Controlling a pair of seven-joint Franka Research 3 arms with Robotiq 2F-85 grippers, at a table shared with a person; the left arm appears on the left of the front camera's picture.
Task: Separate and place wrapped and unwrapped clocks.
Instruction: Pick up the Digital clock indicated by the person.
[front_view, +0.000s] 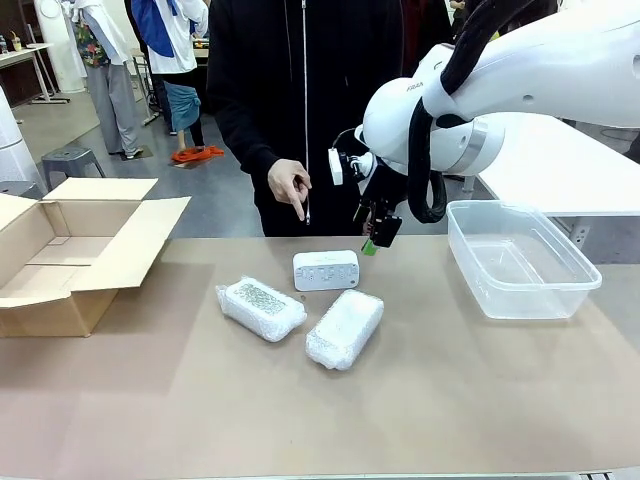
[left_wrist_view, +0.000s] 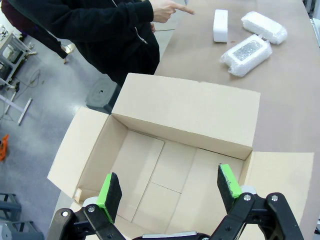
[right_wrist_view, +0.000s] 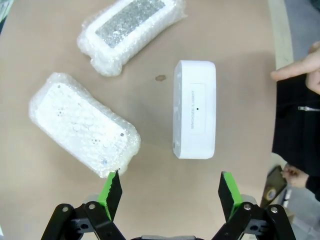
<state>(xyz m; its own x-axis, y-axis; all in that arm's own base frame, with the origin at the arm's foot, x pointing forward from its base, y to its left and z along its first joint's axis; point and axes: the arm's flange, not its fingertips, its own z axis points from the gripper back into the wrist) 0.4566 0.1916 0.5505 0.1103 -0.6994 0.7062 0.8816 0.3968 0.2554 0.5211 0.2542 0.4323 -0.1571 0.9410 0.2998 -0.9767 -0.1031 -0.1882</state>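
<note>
The bare white clock stands on the brown table, with two bubble-wrapped clocks in front of it, one to the left and one to the right. My right gripper hangs open just above and right of the bare clock. From the right wrist, the bare clock lies ahead of the open right gripper, with one wrapped clock close by at the left and the other farther off. My left gripper is open above the cardboard box. The person's hand points down at the bare clock.
An open cardboard box sits at the table's left. A clear plastic tub stands at the right. The person in black stands at the far edge, behind the clocks.
</note>
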